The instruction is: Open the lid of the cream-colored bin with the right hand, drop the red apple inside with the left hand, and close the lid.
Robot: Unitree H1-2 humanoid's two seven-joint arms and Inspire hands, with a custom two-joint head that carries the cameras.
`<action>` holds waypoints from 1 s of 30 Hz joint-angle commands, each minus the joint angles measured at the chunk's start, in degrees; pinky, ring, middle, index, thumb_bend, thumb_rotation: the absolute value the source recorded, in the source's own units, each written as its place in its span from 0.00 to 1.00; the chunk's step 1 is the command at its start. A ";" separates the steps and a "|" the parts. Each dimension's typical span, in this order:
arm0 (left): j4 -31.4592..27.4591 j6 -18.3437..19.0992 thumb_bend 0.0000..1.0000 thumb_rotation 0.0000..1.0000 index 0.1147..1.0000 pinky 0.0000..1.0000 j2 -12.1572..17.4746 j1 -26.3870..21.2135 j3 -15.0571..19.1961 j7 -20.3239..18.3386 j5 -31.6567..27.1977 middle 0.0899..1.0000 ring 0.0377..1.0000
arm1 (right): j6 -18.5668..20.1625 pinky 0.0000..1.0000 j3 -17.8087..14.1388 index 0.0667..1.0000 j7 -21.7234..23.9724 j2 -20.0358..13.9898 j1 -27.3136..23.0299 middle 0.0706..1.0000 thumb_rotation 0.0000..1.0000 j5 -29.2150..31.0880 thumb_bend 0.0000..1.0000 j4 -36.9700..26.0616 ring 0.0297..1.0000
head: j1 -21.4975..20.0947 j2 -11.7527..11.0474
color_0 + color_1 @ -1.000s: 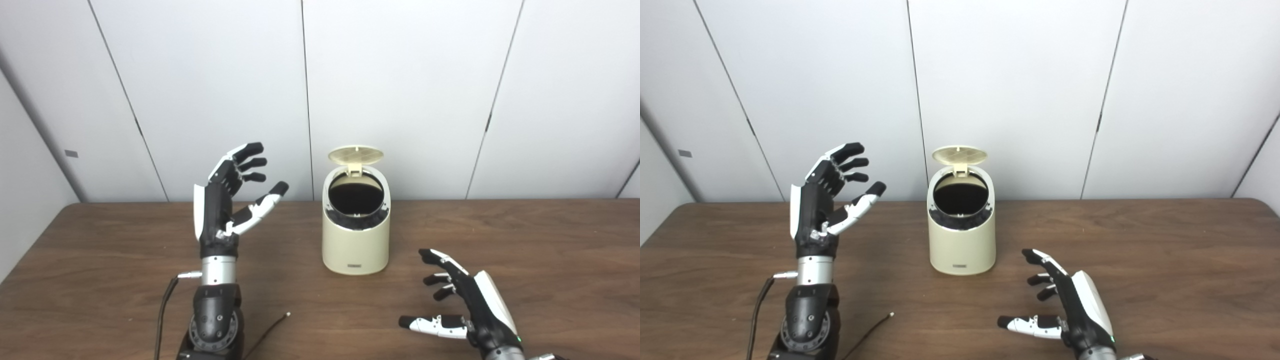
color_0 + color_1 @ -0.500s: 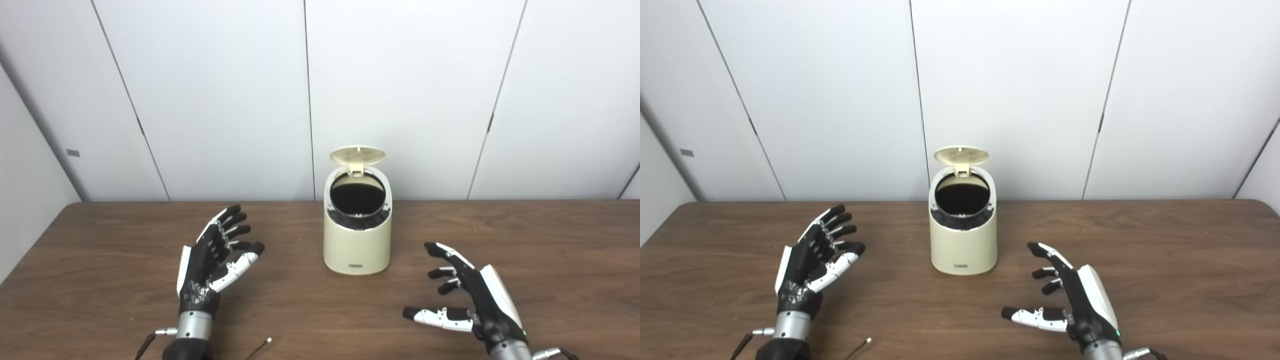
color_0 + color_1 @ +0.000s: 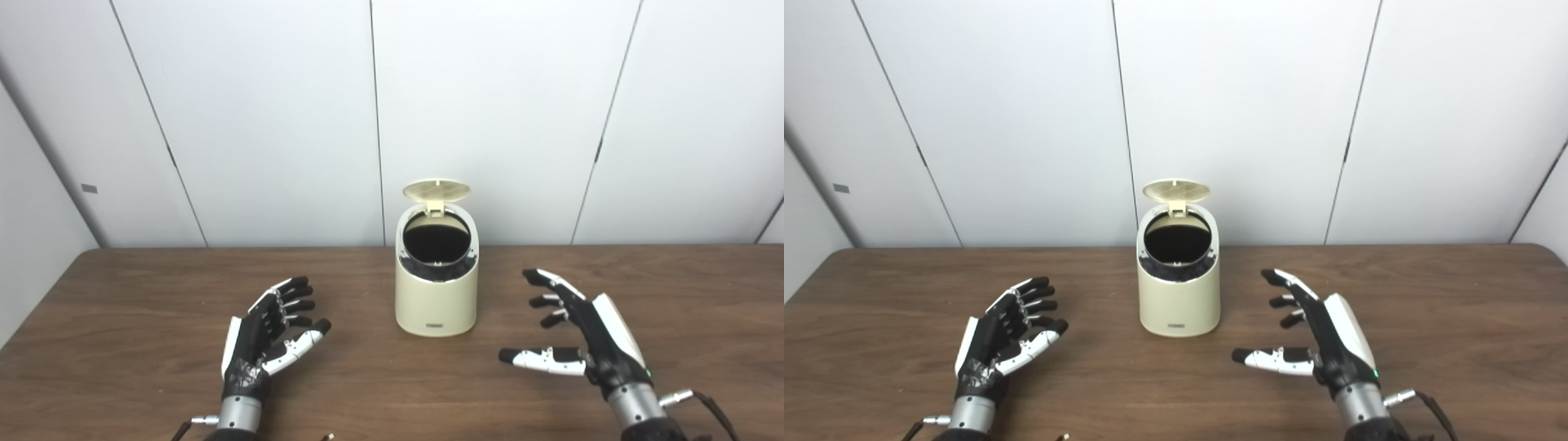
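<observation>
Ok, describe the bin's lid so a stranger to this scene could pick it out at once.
Start at the brown wooden table and find the cream-colored bin standing near its far edge, between the two open hands. The lid is the small round cream disc hinged at the bin's back rim. It stands tipped up above the dark round opening, against the white wall.

Smooth matt cream plastic bin (image 3: 436, 300) on a dark wood-grain table (image 3: 153, 294), faintly sheened.

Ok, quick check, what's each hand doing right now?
Left hand: open, holding nothing, low over the table.
Right hand: open, holding nothing, to the right of the bin.
</observation>
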 commanded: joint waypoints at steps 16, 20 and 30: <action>5.99 -4.26 0.66 0.02 0.72 0.60 -1.85 0.14 -0.38 -0.38 0.95 0.66 0.64 | 6.13 0.68 5.36 0.86 12.93 -6.63 -26.29 0.87 0.44 -5.30 0.81 5.72 0.82 | -0.64 -1.43; 5.93 -4.00 0.67 0.01 0.72 0.59 -2.00 0.15 -0.37 -0.28 1.14 0.66 0.64 | 8.68 0.66 7.10 0.88 15.62 -6.87 -29.05 0.89 0.53 -7.37 0.79 6.69 0.84 | -0.64 -1.43; 6.25 -4.03 0.66 0.00 0.72 0.61 -2.32 0.14 -0.53 -0.60 1.59 0.66 0.64 | 5.60 0.79 12.42 0.88 19.40 -8.54 -34.46 0.89 0.64 -10.82 0.78 10.39 0.92 | -0.37 -1.42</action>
